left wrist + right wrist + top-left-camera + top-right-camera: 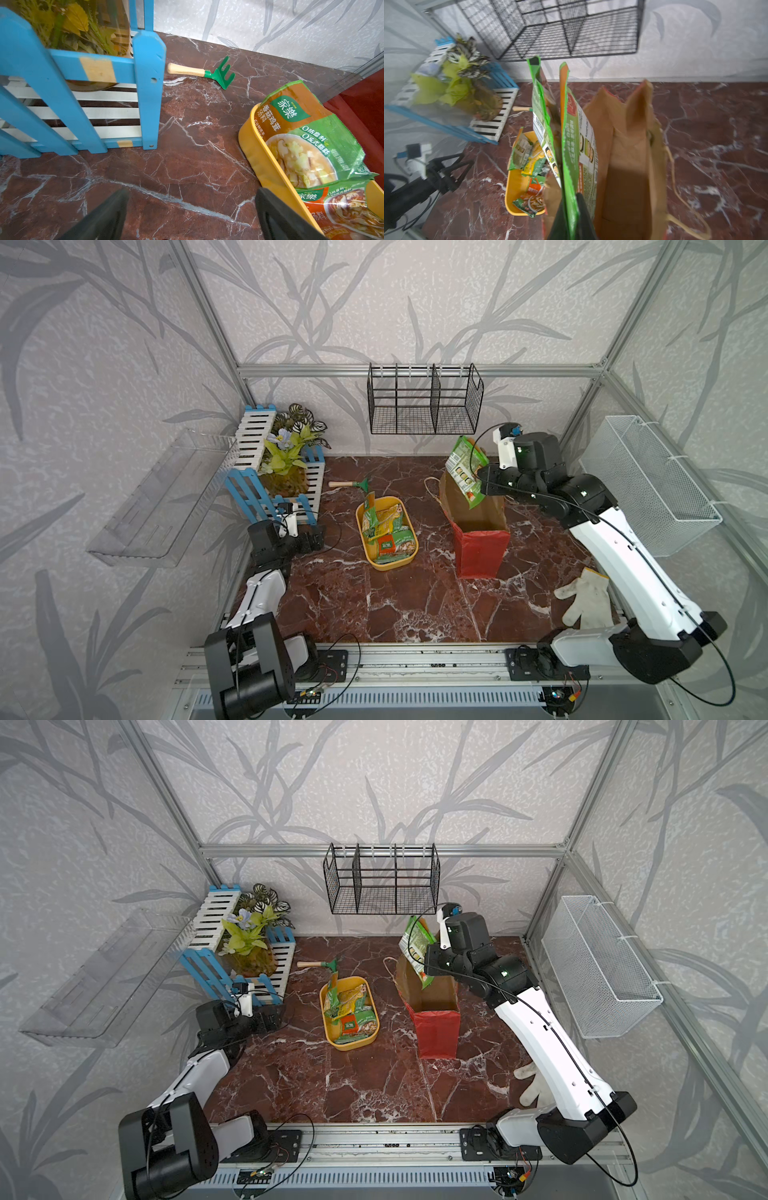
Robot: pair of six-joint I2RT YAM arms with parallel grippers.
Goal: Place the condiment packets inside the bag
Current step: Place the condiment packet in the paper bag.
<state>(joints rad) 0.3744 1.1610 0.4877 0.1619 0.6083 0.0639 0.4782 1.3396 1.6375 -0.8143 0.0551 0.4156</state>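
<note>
Red-brown marbled bench floors a cell walled in grey leaf-print paper. In both top views the bag stands upright right of centre, red front toward the near edge, brown mouth open upward. The right gripper reaches in from the right, its fingers pinched flat on the held condiment packets. These stand on edge, long axis steeply upright, top toward the black wire rack. Their lower corner overlaps the bag's rear wall; whether it is below the rim I cannot tell. Left of the bag, with bare bench between, the yellow tray holds the loose packets. The left gripper sits by the blue fence planter, near the tray but not touching it. A white glove lies at the front right.

From the left wrist, the left fingers stand wide apart over bare bench, holding nothing. A green soup packet leans over the tray's rim, and a green hand rake lies beyond.

From the right wrist, the held condiment packets prove to be two, pressed side by side and seen edge-on, running away from the pinching fingers. The bag's open mouth lies just beside them, and the tray is on their other side.
</note>
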